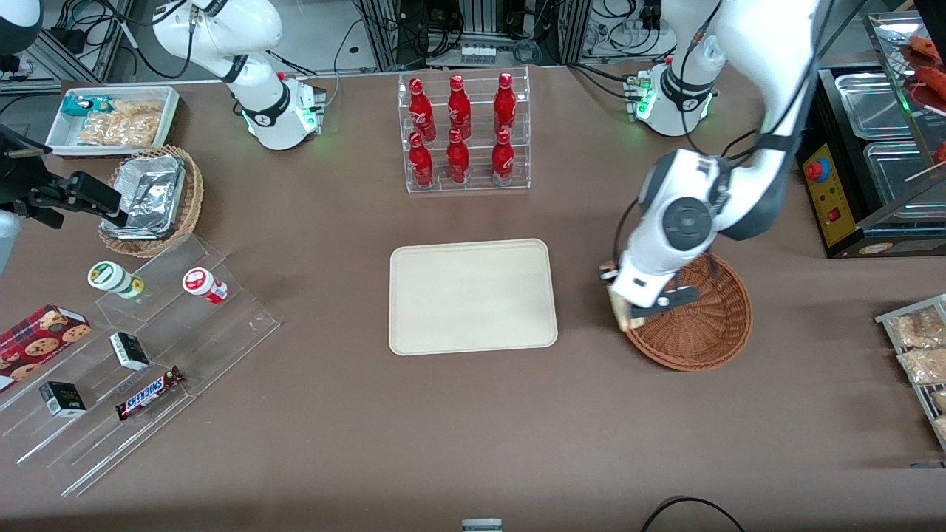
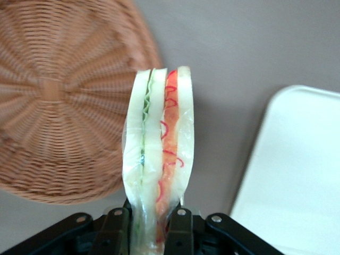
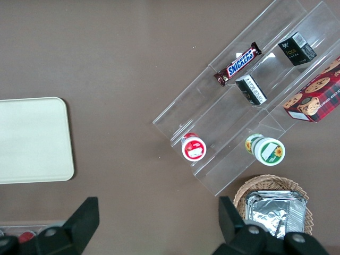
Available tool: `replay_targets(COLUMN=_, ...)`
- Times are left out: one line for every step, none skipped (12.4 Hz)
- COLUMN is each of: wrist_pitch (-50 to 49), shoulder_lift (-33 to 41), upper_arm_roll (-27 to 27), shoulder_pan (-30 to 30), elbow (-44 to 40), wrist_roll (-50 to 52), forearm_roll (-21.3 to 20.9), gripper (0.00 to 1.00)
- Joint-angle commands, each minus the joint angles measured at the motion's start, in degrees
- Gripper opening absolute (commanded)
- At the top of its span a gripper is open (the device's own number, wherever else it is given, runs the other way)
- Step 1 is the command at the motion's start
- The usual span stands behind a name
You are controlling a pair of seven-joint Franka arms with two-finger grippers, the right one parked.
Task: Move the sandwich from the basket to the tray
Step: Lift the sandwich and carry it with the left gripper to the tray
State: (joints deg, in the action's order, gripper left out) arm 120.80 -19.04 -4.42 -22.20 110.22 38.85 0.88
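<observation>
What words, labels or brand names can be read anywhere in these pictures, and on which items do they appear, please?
"SNICKERS": on the chocolate bar lying on the clear acrylic stepped shelf.
Red bottles in the acrylic rack: white script, too blurred to read.
Two black boxes, the cookie box, two round-lidded jars: print too small to read.
The sandwich, held in the left claw beside the basket: no text.

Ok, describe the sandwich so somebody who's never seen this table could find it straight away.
Start at the cream tray in the middle of the table, then look toward the working arm's end to the reddish-brown wicker basket. At the basket's rim nearest the tray, the left gripper is shut on the sandwich. It is the only food there: a wedge of white bread with green and red filling.
</observation>
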Motion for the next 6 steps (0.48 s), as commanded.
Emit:
replay_targets(wrist_pitch=-1.18, shoulder_lift=-6.87, upper_arm_roll=0.73, shoulder_pan=-5.91, elbow=-8.07, wrist_roll=5.68, forearm_roll=0.17, gripper=0.07)
replay_targets(wrist_pitch=-0.39, shoulder_lift=-8.46, upper_arm_roll=0.73, shoulder_pan=-8.10, elbow=-9.31, wrist_roll=7.36, forearm_roll=0.17, gripper=0.06)
replay_targets(wrist_pitch=1.35, shoulder_lift=-10.13, upper_arm_roll=0.73, shoulder_pan=-10.21, elbow=-10.71, wrist_roll=8.68, forearm_roll=0.34, gripper=0.05)
replay_targets(wrist_pitch=2.33, shoulder_lift=-11.19, upper_arm_roll=0.73, shoulder_pan=-11.37, elbow=-11.94, wrist_roll=10.35, forearm_roll=0.26, gripper=0.04)
replay_targets(wrist_pitch=2.34, shoulder_lift=-12.24, upper_arm_roll=0.73, shoulder_pan=-12.16, elbow=-13.78, wrist_roll=11.41, forearm_roll=0.35, gripper=0.04)
replay_targets(wrist_pitch=2.25, shoulder_lift=-13.91, upper_arm_roll=0.73, shoulder_pan=-13.56, elbow=-16.32, wrist_roll=11.94, forearm_roll=0.69, gripper=0.04)
